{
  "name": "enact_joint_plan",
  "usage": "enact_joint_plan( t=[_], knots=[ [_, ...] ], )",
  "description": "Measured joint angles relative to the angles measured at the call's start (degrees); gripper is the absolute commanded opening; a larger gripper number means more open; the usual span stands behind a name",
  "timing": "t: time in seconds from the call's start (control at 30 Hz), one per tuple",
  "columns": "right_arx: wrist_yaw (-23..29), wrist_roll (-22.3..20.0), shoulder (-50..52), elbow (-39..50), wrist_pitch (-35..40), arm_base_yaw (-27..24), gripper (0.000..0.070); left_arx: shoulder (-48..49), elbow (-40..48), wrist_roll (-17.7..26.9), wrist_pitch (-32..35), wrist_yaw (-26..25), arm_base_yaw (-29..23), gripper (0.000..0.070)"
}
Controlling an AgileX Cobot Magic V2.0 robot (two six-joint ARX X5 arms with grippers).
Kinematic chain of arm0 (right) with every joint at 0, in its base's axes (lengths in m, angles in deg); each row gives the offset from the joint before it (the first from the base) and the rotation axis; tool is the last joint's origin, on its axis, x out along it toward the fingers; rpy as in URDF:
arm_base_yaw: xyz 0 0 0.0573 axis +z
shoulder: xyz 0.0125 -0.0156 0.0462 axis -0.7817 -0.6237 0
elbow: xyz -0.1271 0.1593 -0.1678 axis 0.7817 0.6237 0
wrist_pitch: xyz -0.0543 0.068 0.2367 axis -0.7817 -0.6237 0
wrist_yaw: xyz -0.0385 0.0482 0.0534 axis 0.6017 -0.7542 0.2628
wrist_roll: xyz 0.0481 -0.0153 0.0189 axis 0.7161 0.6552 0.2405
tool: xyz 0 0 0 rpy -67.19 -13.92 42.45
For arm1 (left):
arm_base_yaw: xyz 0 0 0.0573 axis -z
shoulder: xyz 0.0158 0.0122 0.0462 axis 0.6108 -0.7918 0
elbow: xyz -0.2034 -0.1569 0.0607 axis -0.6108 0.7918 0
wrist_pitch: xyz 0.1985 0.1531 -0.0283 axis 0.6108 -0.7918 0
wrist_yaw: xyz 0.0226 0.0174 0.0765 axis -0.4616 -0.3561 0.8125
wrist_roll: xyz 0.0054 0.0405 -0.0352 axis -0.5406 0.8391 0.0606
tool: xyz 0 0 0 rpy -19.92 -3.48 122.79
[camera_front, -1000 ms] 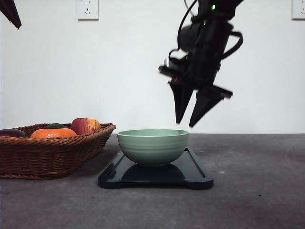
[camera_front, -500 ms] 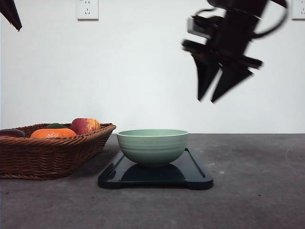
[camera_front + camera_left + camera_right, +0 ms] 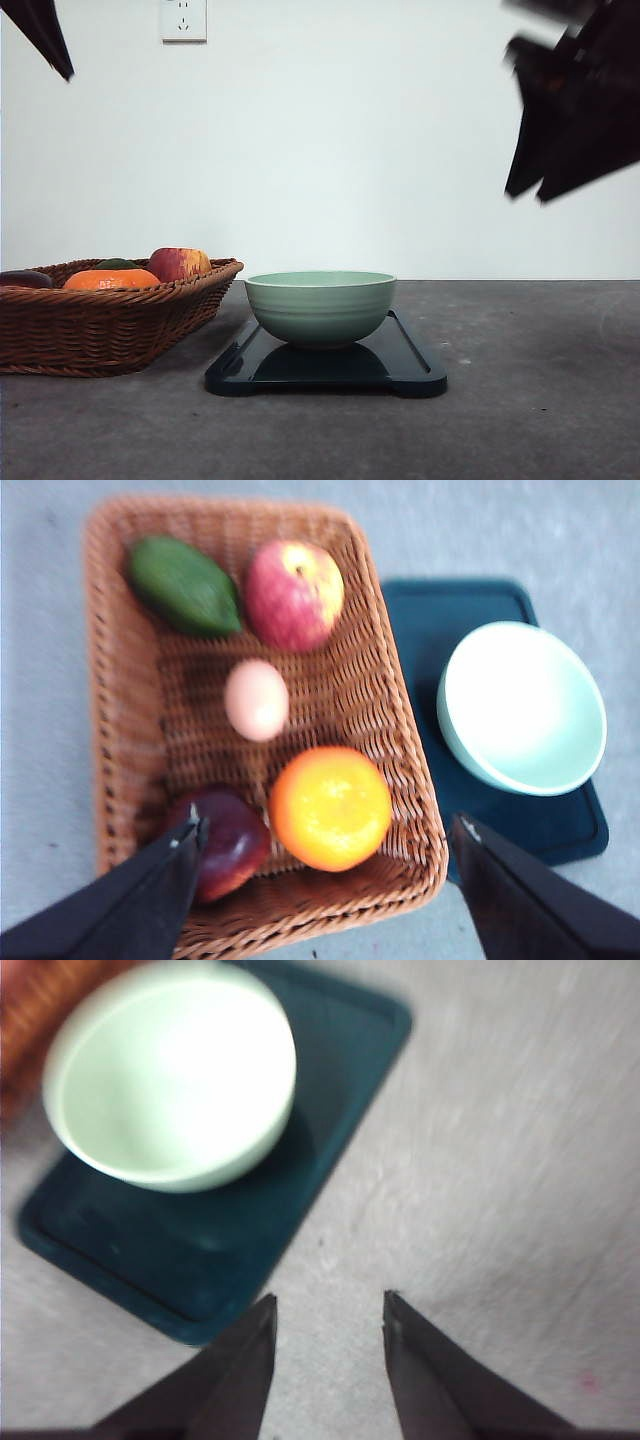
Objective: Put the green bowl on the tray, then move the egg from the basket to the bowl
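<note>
Right gripper has swung up and right, clear of the green bowl, fingers parted, empty. Bowl sits on tray. Left gripper hangs spread wide above basket, nearer the orange than the egg.

Plain white wall behind, evenly lit, without marks or strong shadow. White power socket high on the left. Below, dark grey bench with a rough, speckled matte surface, meeting the wall in a straight horizontal line. Seen paler grey and finely grained from the wrist views. Soft, diffuse light overall.
</note>
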Motion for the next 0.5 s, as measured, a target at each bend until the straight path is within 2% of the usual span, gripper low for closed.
enact_joint_plan(
  t=[0.23, 0.5],
  knots=[
    [0.0, 0.0, 7.3, 0.0, -4.1, 0.0, 0.0207, -8.0, -1.6, -0.1, 0.0, 1.3, 1.8, 0.0501],
    [0.0, 0.0, 10.0, 0.0, -5.5, 0.0, 0.0207, -20.5, -12.1, 0.0, -3.6, 4.3, 2.1, 0.0501]
  ],
)
